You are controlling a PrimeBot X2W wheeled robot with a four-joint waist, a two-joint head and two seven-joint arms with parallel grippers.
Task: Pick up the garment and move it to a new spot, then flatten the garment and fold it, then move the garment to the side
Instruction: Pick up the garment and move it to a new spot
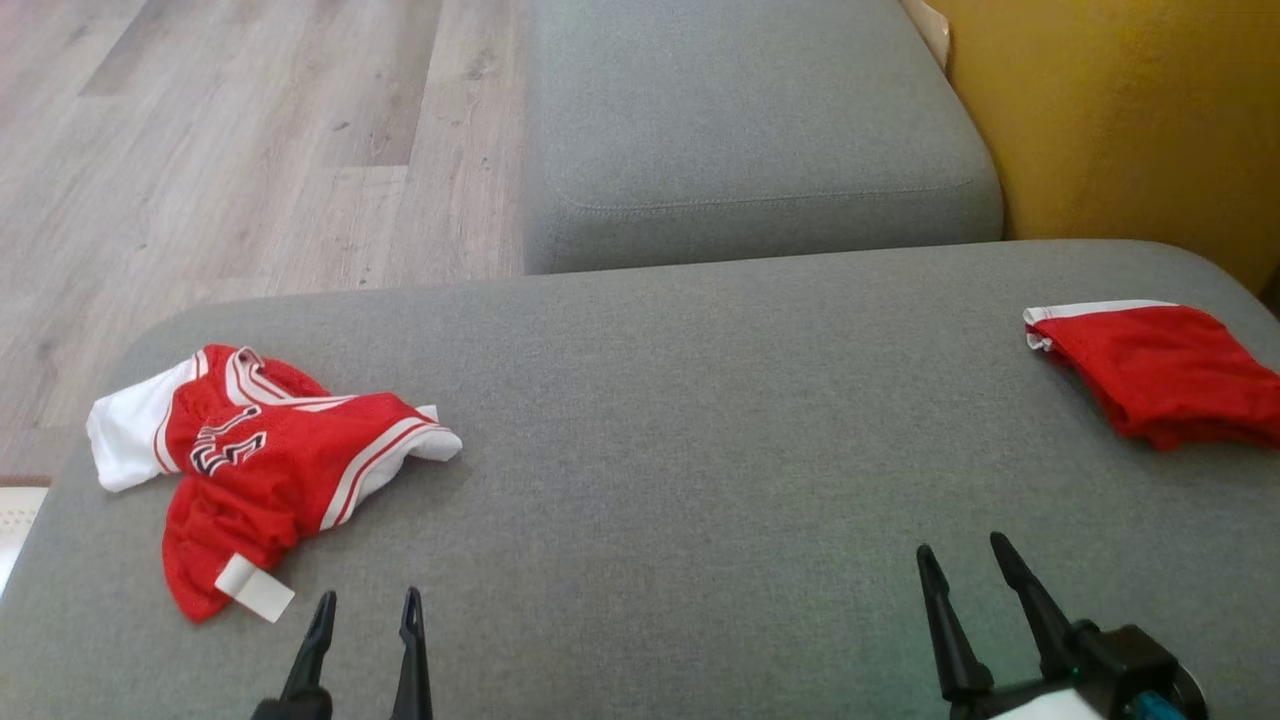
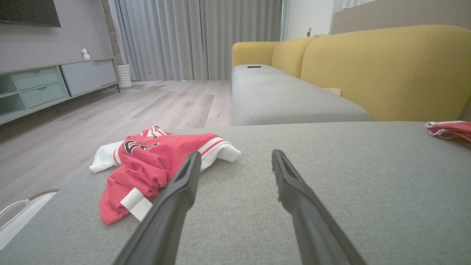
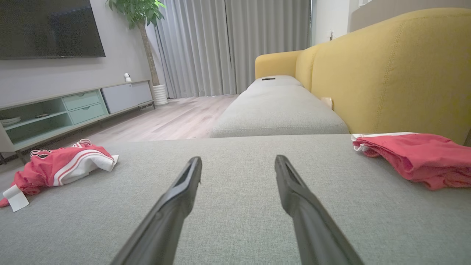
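Lying crumpled on the grey sofa seat (image 1: 700,420), the red jersey (image 1: 270,460) sits at your far left, close to the seat's left edge. Its long axis runs roughly left-right in the head view, with a white sleeve at the left end and a white-striped edge pointing right toward the seat's middle. A red tail with a white label (image 1: 255,588) trails toward the robot. The fabric looks like mesh and is bunched; the black-and-white lettering on top is unreadable. Your left pincer (image 1: 368,595) hangs just right of that label, not touching it, fingers spread, holding nothing. Your right pincer (image 1: 962,544) is well apart from the jersey, also released and empty. A second red garment (image 1: 1160,375), folded, with a white band, lies at the far right near the yellow backrest (image 1: 1130,120). The seat has a coarse weave and rounded corners. A wood-plank floor (image 1: 200,150) lies beyond.
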